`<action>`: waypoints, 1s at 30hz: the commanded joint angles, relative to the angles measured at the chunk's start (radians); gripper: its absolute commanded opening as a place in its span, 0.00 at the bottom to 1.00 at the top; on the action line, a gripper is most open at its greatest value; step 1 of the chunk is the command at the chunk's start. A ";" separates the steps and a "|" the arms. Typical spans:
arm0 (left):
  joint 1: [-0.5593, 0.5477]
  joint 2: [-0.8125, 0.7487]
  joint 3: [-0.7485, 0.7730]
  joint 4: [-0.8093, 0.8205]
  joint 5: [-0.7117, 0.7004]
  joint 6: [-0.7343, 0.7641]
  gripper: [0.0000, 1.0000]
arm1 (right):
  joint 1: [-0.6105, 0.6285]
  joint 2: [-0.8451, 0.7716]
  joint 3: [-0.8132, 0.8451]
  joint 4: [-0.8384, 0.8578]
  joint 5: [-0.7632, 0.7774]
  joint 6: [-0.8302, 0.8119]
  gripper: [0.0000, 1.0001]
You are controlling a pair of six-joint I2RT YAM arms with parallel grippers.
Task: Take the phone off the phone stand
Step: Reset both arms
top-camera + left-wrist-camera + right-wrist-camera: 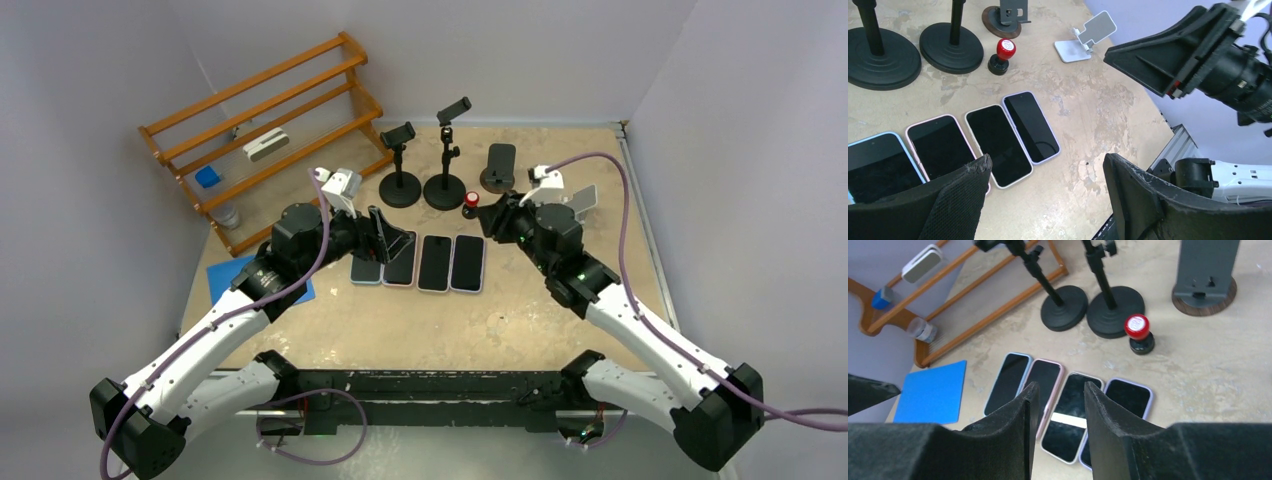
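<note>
Phones (435, 263): 4 lay flat in a row on table (540, 300), center of top view. Blk stands (400, 187) stood just behind them, upper center. L claw (1046, 162) gaped wide w/ nothing in it, over the row's left end. R claw (1060, 390) was partly open, gripping nothing, right of center near red stamp (470, 203).
</note>
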 commanded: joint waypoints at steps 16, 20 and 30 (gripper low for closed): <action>-0.004 -0.035 0.038 0.021 -0.140 0.074 0.80 | 0.236 0.269 0.213 0.191 0.831 0.115 0.93; -0.005 -0.043 0.038 0.026 -0.158 0.082 0.80 | 0.210 0.259 0.177 0.290 0.807 0.122 0.99; -0.018 -0.060 0.049 0.036 -0.192 0.068 0.83 | -0.007 0.095 0.166 0.225 0.364 0.117 0.99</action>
